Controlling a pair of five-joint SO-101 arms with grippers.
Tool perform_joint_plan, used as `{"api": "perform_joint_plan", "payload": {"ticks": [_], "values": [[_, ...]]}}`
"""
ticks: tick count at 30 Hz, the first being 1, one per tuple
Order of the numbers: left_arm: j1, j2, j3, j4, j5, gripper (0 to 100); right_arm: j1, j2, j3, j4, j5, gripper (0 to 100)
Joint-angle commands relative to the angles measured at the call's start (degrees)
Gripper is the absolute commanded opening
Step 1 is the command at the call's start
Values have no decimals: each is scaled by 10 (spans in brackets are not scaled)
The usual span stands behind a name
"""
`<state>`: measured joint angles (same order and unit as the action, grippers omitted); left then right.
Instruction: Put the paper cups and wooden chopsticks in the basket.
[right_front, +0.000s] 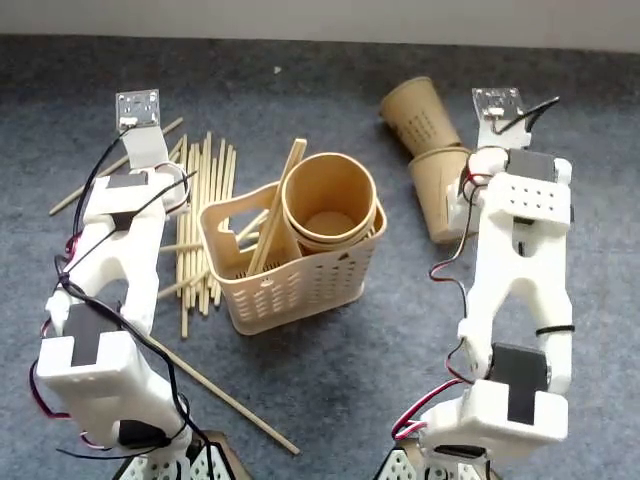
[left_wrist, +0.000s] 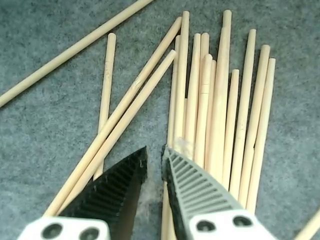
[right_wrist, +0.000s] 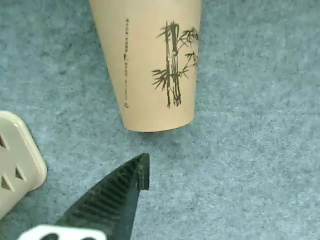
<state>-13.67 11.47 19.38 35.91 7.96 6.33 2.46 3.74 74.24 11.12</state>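
Standing mid-table between the two arms, the basket (right_front: 300, 290) already holds nested cups (right_front: 330, 200), at least two by their rims, and a few chopsticks (right_front: 278, 205) leaning at its left side. Open table (right_front: 380, 360) runs in front of it, between the arm bases, and along its right side up to the right arm (right_front: 520, 290).

On its left, room is tight. A pile (right_front: 207, 200) of chopsticks lies just beside the basket wall, about a dozen but too overlapped for an exact count. The left arm (right_front: 110, 260) lies over the pile's outer edge. Two loose sticks lie apart from the pile: one (right_front: 80, 192) slants out from behind the left arm, the other (right_front: 240, 408) slants across the table near that arm's base.

The left gripper (left_wrist: 155, 155) hovers low over the pile, its fingers a narrow gap apart with nothing between them.

Two cups lie on their sides at the far right, touching each other. One (right_front: 420, 112) is near the table's far edge; the other (right_front: 438, 195) is just beside the right arm. The right gripper (right_wrist: 144, 170) is spread. Its black finger (right_wrist: 115, 200) points at bare table just short of a cup's narrow end, with the basket's corner near.
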Motion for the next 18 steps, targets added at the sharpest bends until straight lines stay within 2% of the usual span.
{"api": "perform_joint_plan", "payload": {"ticks": [1, 8, 18], "values": [[6, -4, -23, -7, -3, 88, -3, 14, -7, -16, -5, 543], [7, -3, -23, -7, -4, 88, -7, 25, -7, -51, -7, 543], [7, -2, -23, -8, -4, 88, -7, 26, 0, -129, -70, 543]]}}
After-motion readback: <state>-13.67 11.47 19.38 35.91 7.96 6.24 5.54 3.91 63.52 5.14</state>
